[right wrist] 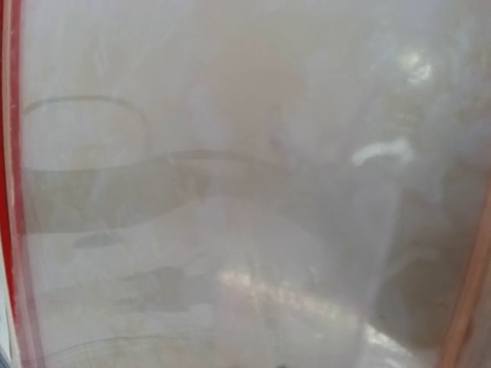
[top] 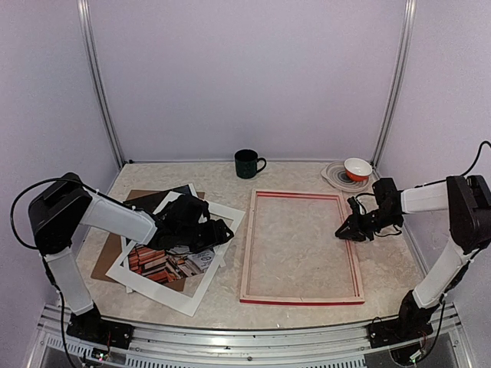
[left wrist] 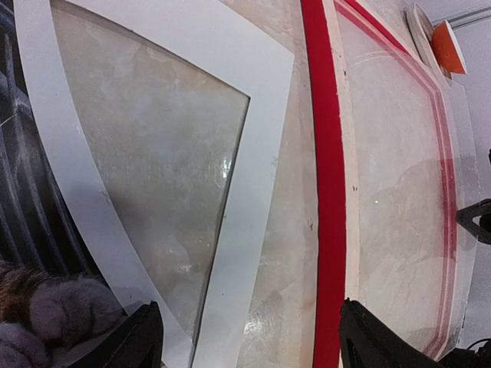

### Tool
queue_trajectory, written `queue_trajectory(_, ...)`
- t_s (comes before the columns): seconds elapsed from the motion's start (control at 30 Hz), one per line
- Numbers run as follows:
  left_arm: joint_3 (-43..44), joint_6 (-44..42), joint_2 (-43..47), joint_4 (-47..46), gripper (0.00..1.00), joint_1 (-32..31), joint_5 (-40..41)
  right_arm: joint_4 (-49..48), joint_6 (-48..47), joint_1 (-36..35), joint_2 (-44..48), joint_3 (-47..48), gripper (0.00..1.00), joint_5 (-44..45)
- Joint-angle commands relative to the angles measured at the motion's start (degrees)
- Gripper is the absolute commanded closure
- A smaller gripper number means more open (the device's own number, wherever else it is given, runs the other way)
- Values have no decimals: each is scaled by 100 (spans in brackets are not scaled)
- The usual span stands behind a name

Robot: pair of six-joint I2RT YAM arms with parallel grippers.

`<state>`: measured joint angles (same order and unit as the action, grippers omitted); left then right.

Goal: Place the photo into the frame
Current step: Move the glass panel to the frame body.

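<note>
While the left gripper (top: 221,230) hangs over the mat (top: 153,291) at 8 o'clock on the table (top: 219,180), I note its fingers (left wrist: 142,341) spread wide with nothing between them; the wrist view shows only mat, bare tabletop and the frame's red edge in the gap. Photo (top: 161,264) lies face-up under the mat, cat and books showing through the window, with the board (top: 107,261) beneath both. It is not yet in the frame (top: 247,253), which lies back-up just right of the mat, from centre toward 4 o'clock, pale wood up, red edge nearest me. Right gripper (top: 347,228) sits at the frame's 3 o'clock rail. Its fingers look nearly together from above, but its own camera gives only a blurred pane, so I cannot tell whether it pinches the rail or merely touches it. Risks as I judge them: the mat covers part of the photo, so a grasp here likely takes the mat, or mat and photo together. Thin paper flat on the board offers no lip, and a scraping pinch could crease it. Dragging the stack toward 3 o'clock could knock the frame's left rail. If the right gripper only rests on the rail, the frame may slide as the photo goes in.
</note>
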<state>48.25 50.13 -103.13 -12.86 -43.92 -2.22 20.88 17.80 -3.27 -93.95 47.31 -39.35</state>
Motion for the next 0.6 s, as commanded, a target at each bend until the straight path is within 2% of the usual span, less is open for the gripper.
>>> queue_trajectory(0.0,-52,21,-48,-85,22,-46,-45,64,-85,81,158,69,82,76)
queue_trajectory(0.57,-45,22,-58,-111,22,-46,-80,13,-181,81,122,119,77,136)
